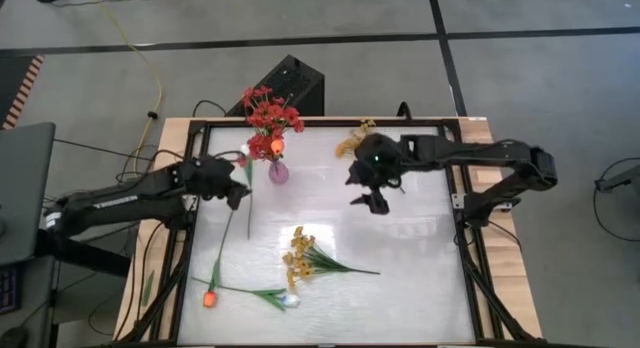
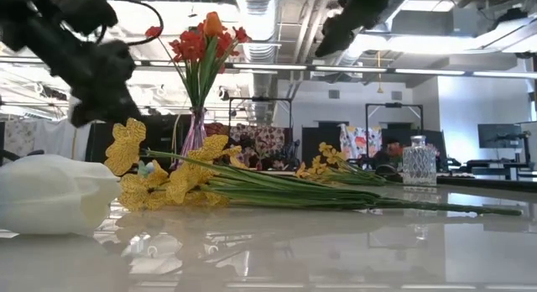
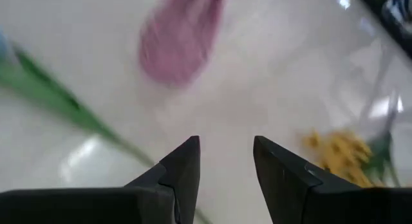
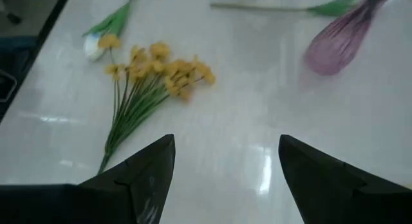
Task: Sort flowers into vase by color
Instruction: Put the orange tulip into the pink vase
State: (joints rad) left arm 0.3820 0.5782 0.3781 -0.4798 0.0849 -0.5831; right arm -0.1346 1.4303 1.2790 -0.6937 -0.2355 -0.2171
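A purple vase (image 1: 278,171) at the table's far middle holds red blossom sprays (image 1: 270,116) and an orange tulip (image 2: 213,24). A yellow spray (image 1: 300,258) lies flat near the table's middle. An orange tulip (image 1: 210,298) and a white tulip (image 1: 290,300) lie at the near left. Another yellow spray (image 1: 355,138) is at the far side. My left gripper (image 1: 238,193) hovers open just left of the vase, empty. My right gripper (image 1: 372,200) hangs open and empty above the table, right of the vase.
A clear glass vase (image 2: 418,162) stands at the far right. A long green stem (image 1: 235,228) lies on the table from beside the purple vase toward the near left. The table's near right part shows bare white top (image 1: 420,298).
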